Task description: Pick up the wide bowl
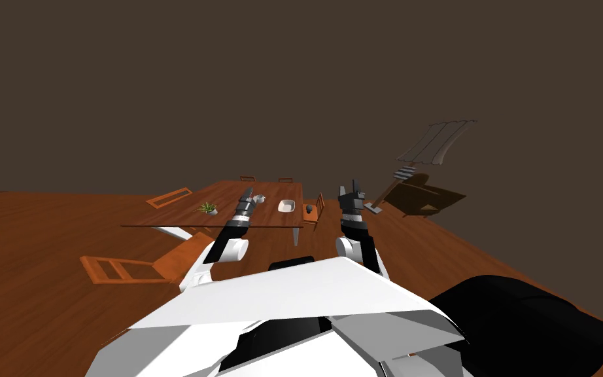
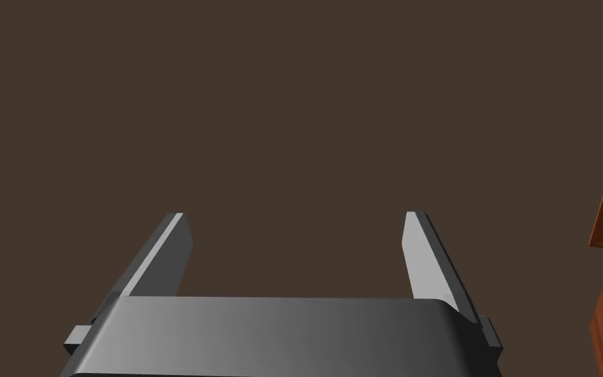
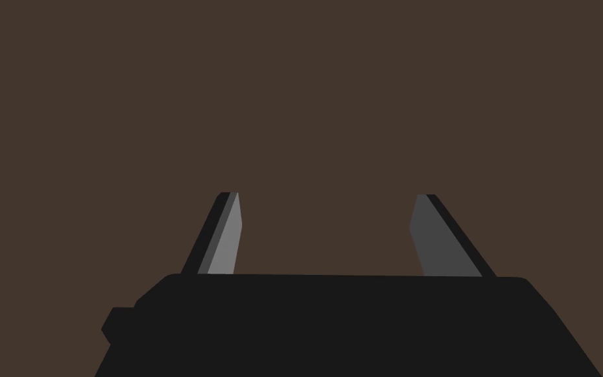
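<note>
The wide bowl (image 1: 286,206) is white and shallow and sits on the brown table (image 1: 182,219), toward its right end. My left gripper (image 1: 248,192) is raised over the table's near edge, left of the bowl and apart from it. Its fingers (image 2: 163,252) stand open with nothing between them, and the left gripper (image 2: 297,219) faces a brown wall. My right gripper (image 1: 352,186) is held up to the right of the table, past the chair at its end. That right gripper (image 3: 326,199) is also open and empty.
A small grey vessel (image 1: 259,198) and a green plant (image 1: 207,208) share the table. An orange chair (image 1: 313,213) with a small dark object on its seat stands at the table's right end. Another chair (image 1: 123,268) lies on the floor at left. A grey recliner (image 1: 424,196) stands far right.
</note>
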